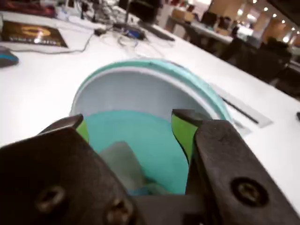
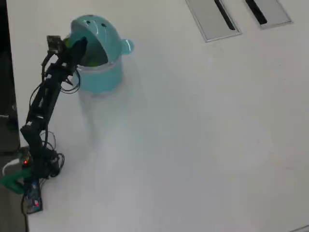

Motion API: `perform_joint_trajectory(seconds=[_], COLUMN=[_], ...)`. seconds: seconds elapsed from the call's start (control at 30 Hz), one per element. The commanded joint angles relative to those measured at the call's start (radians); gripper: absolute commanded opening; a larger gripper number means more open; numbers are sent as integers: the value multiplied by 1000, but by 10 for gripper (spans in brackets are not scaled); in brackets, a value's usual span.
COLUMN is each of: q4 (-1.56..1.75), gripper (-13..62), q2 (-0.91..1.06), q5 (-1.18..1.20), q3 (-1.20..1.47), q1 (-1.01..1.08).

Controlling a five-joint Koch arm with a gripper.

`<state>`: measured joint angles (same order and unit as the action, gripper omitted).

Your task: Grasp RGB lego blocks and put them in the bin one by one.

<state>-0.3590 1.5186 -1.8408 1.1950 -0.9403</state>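
The teal bin stands at the table's top left in the overhead view, its domed lid flipped up. In the wrist view I look down into its open mouth. My gripper hangs over that mouth with its green-padded jaws partly open and nothing between them. In the overhead view the gripper is at the bin's left rim. A blurred bluish patch lies on the bin floor beside a greyish shape; I cannot tell what they are. No red, yellow-green or blue block shows on the table.
Two grey cable slots are set in the table at the top right. The arm's base sits by the table's left edge. A dark book and cables lie beyond the bin.
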Motion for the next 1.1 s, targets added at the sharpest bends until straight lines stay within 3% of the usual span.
perform_joint_trajectory(seconds=[0.0, 0.3, 1.07], q4=[86, 242, 252], gripper=[330, 330, 330], q2=[106, 270, 557], q5=[40, 249, 716], q3=[3, 164, 233], q1=[20, 49, 270])
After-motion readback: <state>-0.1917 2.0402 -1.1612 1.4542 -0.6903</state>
